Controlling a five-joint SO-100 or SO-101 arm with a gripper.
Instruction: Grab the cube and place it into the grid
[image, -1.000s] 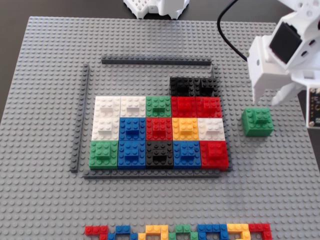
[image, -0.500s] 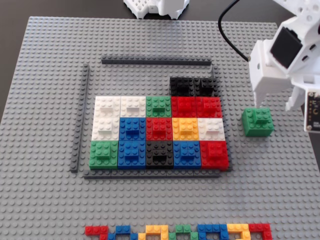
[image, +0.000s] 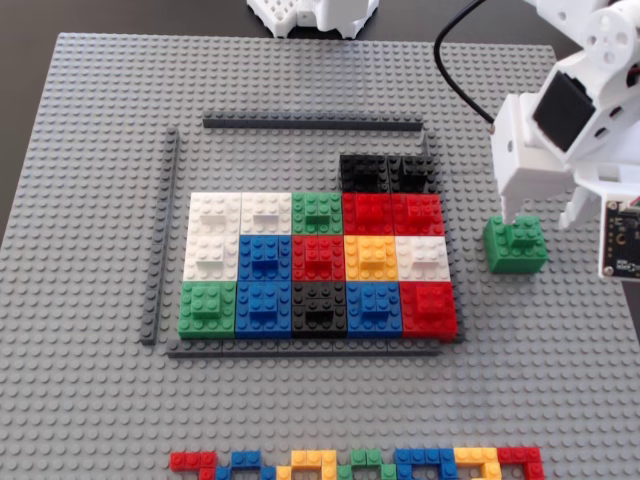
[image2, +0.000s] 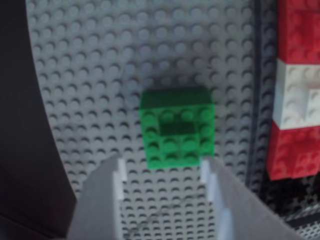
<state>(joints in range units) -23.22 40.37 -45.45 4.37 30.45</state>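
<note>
Tool: the tool (image: 540, 215) hangs directly over the cube, white fingers spread apart; in the wrist view the tool (image2: 162, 167) shows 2 fingers set wider than the cube's width, nothing between them.
Tool contact: in the fixed view 1 fingertip (image: 509, 212) sits at the cube's top left edge; whether it actually touches cannot be told. In the wrist view the fingertips stop just short of the cube's near edge.
Cube: the cube (image: 516, 244) is green, with a smaller green brick on top, standing flat on the grey studded baseplate (image: 90, 400), just beside the grid's right edge and apart from it. In the wrist view the cube (image2: 177, 127) lies right of the midpoint between the 2 fingers.
Grid: the grid (image: 318, 262) is a block of coloured squares, white, green, red, blue, yellow and black, framed by thin dark grey strips (image: 312, 124); the top row holds only 2 black squares at its right end.
Small bricks: a row of flat coloured bricks (image: 356, 464) lies well below the grid, at the baseplate's near edge.
Cable: a black cable (image: 455, 70) curves down to the arm, above and right of the grid.
</note>
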